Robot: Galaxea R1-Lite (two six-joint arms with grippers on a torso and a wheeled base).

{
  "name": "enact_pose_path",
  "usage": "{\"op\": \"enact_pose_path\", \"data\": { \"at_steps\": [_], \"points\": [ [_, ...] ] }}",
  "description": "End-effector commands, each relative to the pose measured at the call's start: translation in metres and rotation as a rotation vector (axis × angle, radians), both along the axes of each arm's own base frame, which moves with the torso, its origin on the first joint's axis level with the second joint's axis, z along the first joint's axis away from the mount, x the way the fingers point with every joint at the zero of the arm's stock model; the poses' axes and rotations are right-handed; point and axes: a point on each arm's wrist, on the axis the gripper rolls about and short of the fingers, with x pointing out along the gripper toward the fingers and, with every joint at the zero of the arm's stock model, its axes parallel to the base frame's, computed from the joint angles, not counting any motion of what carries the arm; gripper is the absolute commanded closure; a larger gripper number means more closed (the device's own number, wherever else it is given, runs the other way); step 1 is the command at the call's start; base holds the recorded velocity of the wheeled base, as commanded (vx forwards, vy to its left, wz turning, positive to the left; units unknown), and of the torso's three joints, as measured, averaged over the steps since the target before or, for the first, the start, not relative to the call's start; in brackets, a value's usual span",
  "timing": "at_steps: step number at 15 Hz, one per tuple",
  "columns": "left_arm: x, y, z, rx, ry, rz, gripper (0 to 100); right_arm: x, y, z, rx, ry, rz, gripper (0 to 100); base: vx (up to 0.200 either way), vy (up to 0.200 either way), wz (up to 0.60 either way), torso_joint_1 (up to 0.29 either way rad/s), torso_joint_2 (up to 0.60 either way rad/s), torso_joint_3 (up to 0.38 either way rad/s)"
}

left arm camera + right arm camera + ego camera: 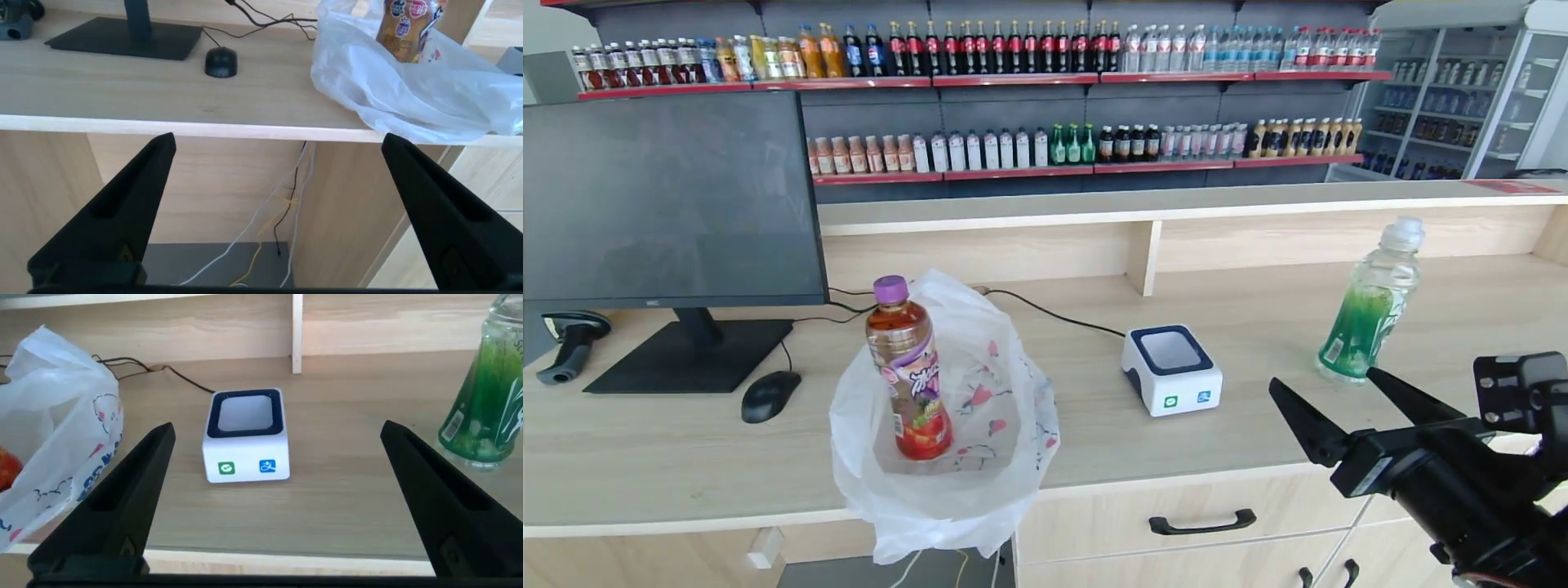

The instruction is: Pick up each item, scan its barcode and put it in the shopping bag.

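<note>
A red tea bottle with a purple cap (907,369) (411,28) stands upright inside the white plastic shopping bag (947,490) (409,90) (57,457) at the counter's front. A green drink bottle with a white cap (1372,304) (488,388) stands on the counter at the right. The white barcode scanner (1172,369) (247,437) sits between them. My right gripper (1335,392) (274,457) is open and empty, hovering over the counter's front edge, near the green bottle. My left gripper (278,159) is open and empty, below the counter edge, left of the bag.
A monitor (670,204) on its stand, a black mouse (770,395) (221,62) and a handheld scanner (570,343) occupy the counter's left. Cables (1054,314) run behind the bag. Drawers with black handles (1201,523) sit under the counter. Drink shelves line the back wall.
</note>
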Motion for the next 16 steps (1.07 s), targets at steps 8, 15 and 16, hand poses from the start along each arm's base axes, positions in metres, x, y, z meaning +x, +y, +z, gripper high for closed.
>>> {"op": "enact_pose_path", "data": {
  "at_steps": [8, 15, 16],
  "points": [
    [0.0000, 0.0000, 0.0000, -0.001, -0.001, 0.000, 0, -0.0077, -0.0046, -0.0093, -0.026, 0.042, 0.002, 0, 0.000, -0.200, 0.00, 0.004, 0.00, 0.002],
    [0.0000, 0.0000, 0.0000, 0.000, -0.001, 0.000, 0, -0.0072, -0.0039, -0.0104, -0.030, 0.047, 0.004, 0, 0.143, -0.200, 0.00, -0.004, 0.00, 0.002],
    [0.0000, 0.0000, 0.0000, 0.000, -0.001, -0.001, 0, -0.0072, -0.0040, -0.0104, -0.030, 0.047, 0.002, 0, 0.200, -0.200, 0.00, 0.017, 0.00, 0.002]
  ]
}}
